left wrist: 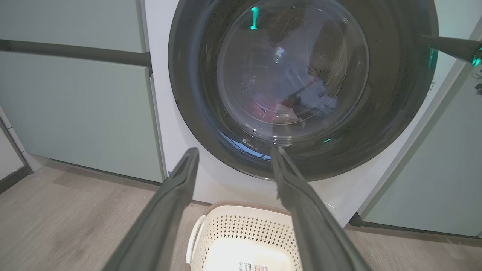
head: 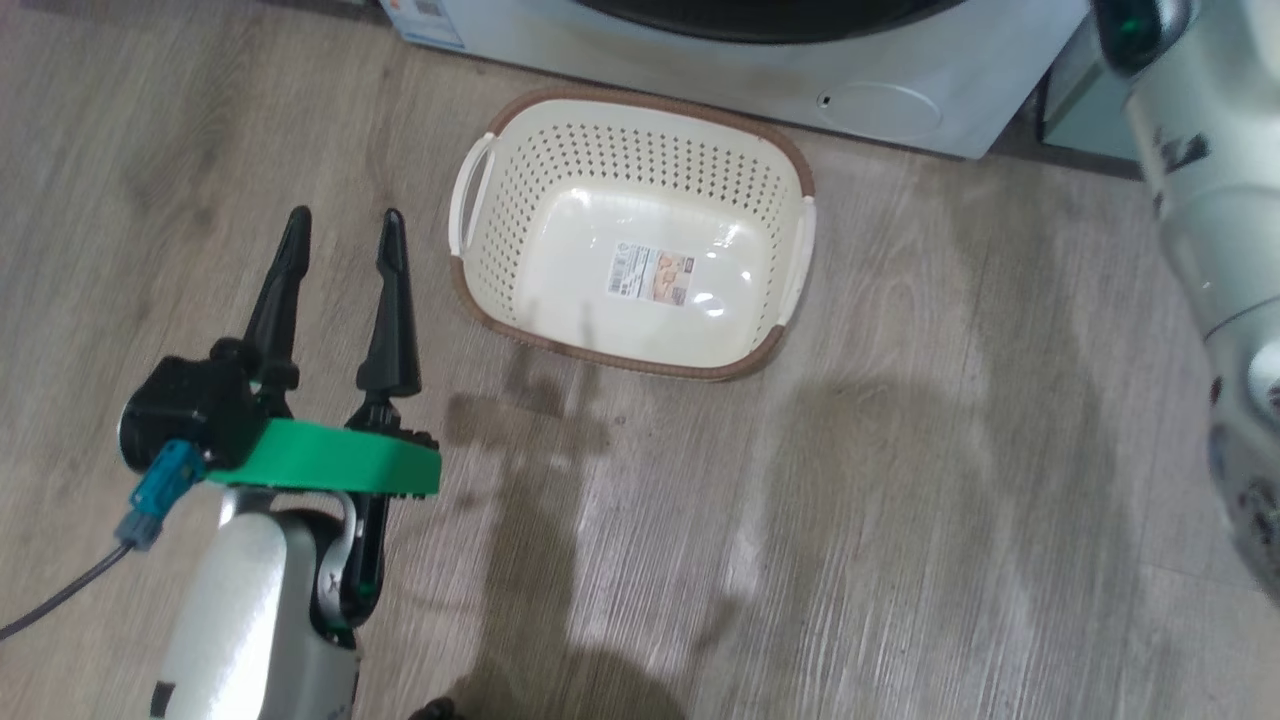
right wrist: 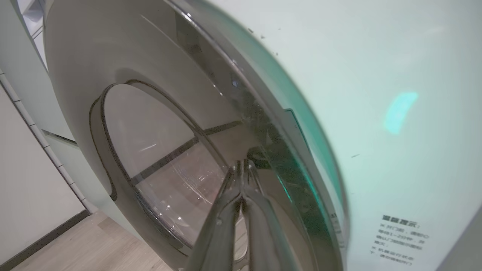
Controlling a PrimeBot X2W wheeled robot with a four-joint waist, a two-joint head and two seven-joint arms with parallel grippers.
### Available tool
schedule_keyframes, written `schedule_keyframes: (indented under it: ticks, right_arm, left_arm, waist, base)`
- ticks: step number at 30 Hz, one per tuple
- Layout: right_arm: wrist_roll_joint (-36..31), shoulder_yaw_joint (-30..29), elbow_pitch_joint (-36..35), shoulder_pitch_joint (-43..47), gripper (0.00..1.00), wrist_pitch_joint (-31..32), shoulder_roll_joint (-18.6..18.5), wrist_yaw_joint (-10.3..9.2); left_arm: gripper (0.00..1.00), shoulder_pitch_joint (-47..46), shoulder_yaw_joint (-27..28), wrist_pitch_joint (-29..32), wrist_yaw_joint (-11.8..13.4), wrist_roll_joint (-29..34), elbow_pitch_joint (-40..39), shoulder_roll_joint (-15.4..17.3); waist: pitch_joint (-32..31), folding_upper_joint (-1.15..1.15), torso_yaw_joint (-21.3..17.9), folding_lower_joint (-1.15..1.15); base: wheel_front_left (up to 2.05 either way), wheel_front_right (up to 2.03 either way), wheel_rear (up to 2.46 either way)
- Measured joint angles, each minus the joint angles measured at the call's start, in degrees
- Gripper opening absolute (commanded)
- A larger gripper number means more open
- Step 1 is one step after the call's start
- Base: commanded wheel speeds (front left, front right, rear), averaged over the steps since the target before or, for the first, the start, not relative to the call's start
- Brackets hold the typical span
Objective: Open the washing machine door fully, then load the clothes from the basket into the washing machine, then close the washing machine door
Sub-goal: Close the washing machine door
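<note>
The washing machine (left wrist: 163, 124) stands ahead, and its door (left wrist: 192, 75) stands partly open. Through the glass a dim red patch of the clothes (left wrist: 263, 107) shows low in the drum. On the floor before the machine, the basket (head: 560, 170) holds nothing but its label. My left gripper (head: 345, 217) hovers open to the basket's left, pointing at the door (left wrist: 234, 149). My right gripper (right wrist: 241, 162) is shut, its tips against the door's glossy rim (right wrist: 94, 56) near the right edge; the same gripper (left wrist: 452, 48) shows in the left wrist view.
Pale green cabinets flank the machine on the left (left wrist: 75, 113) and right (left wrist: 433, 169). A round white flap (head: 880, 108) sits low on the machine front. My right forearm (head: 1215, 200) rises along the right side. Wood floor spreads around the basket.
</note>
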Motion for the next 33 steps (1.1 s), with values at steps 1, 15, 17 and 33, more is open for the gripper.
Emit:
schedule_keyframes:
  ticks: [1,15,17,33]
  right_arm:
    - [-0.2,-0.2,0.7,-0.8,0.00,-0.1,-0.3,0.00]
    - [-3.9,-1.5,5.2,-4.7,0.00,-0.8,-0.2,0.51]
    - [-4.0,-1.5,5.2,-4.6,0.00,-0.8,0.0,0.48]
    - [2.0,0.4,-15.3,17.3,1.00,-1.2,1.3,-0.01]
  left_arm:
    - [1.00,-0.1,0.1,0.0,-0.4,0.0,0.0,-0.1]
    - [1.00,-1.8,1.2,0.0,-1.5,1.0,0.4,-1.5]
    - [1.00,-1.8,1.4,0.0,-1.5,1.5,0.7,-1.5]
    - [1.00,1.8,3.1,0.0,-1.9,3.5,2.3,-1.6]
  waist:
    - [0.3,0.00,0.2,0.00]
    - [2.1,0.00,1.0,0.00]
    - [1.6,0.00,0.8,0.00]
    - [-5.3,0.00,-3.9,-0.01]
  base:
    - [0.00,0.00,0.00]
    - [0.00,0.00,0.00]
    - [0.00,0.00,0.00]
    - [0.00,0.00,0.00]
